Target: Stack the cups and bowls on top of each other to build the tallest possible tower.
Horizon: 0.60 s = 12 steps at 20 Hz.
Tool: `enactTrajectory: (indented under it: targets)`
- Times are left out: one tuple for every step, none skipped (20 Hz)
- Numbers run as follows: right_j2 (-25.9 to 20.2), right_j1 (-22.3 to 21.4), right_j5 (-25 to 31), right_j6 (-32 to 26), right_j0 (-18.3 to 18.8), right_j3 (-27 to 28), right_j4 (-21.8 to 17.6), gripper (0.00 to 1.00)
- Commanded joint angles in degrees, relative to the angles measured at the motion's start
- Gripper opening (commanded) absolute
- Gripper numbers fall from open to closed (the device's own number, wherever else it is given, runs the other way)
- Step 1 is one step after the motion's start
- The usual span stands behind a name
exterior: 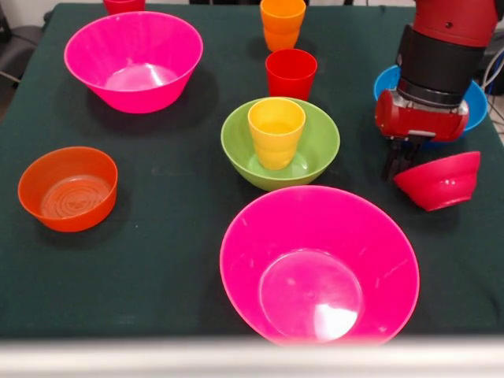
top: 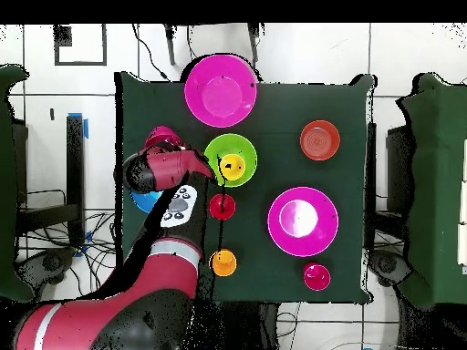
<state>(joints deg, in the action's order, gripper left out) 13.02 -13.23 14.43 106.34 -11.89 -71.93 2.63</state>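
My gripper (exterior: 398, 164) is at the right of the table, shut on the rim of the small red bowl (exterior: 439, 181), which hangs tilted just above the cloth. The lime-green bowl (exterior: 315, 150) stands in the middle with the yellow cup (exterior: 276, 131) upright inside it. The red cup (exterior: 290, 73) and the orange cup (exterior: 282, 24) stand behind it. In the overhead view the arm (top: 169, 173) covers the gripper. The red bowl (top: 162, 138) shows beside the arm, left of the green bowl (top: 217, 149) and yellow cup (top: 233, 166).
One large pink bowl (exterior: 134, 59) stands at the back left and another (exterior: 319, 264) at the front. The translucent orange bowl (exterior: 68, 189) is at the left. The blue bowl (exterior: 475, 102) is behind the gripper. Another red cup (exterior: 124, 5) shows at the top edge.
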Motion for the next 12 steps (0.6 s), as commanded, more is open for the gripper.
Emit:
enactTrajectory:
  targets:
    - [-3.2, 3.0, 4.0, 9.5, -1.8, 2.5, 2.2, 0.0]
    - [-3.2, 2.8, 4.2, 9.1, -1.7, 2.3, 2.3, 0.0]
    - [-3.0, 2.6, 5.0, 8.9, -2.0, 3.0, 2.7, 0.0]
    - [-3.2, 1.5, 5.8, 8.1, -1.4, 2.6, 2.6, 0.0]
    - [-2.7, 1.0, 7.5, 7.6, -1.9, 3.3, 2.6, 0.0]
    - [-3.2, -0.8, 8.6, 6.1, -0.5, 2.2, 2.2, 0.0]
    - [-3.0, -1.6, 10.6, 5.7, -0.7, 2.7, 2.4, 0.0]
    - [-4.8, -2.4, 8.7, 2.8, 3.3, 0.0, 0.9, 0.0]
    - [-5.0, -3.3, 10.2, 2.1, 3.6, 0.1, 0.9, 0.0]
    - [-5.7, -4.6, 9.2, 1.3, 5.0, -2.7, 0.1, 0.0]
    - [-5.5, -5.5, 11.0, 0.9, 4.9, -2.6, 0.2, 0.0]
    - [-5.8, -5.1, 11.8, 0.6, 5.4, -2.2, 0.1, 0.0]
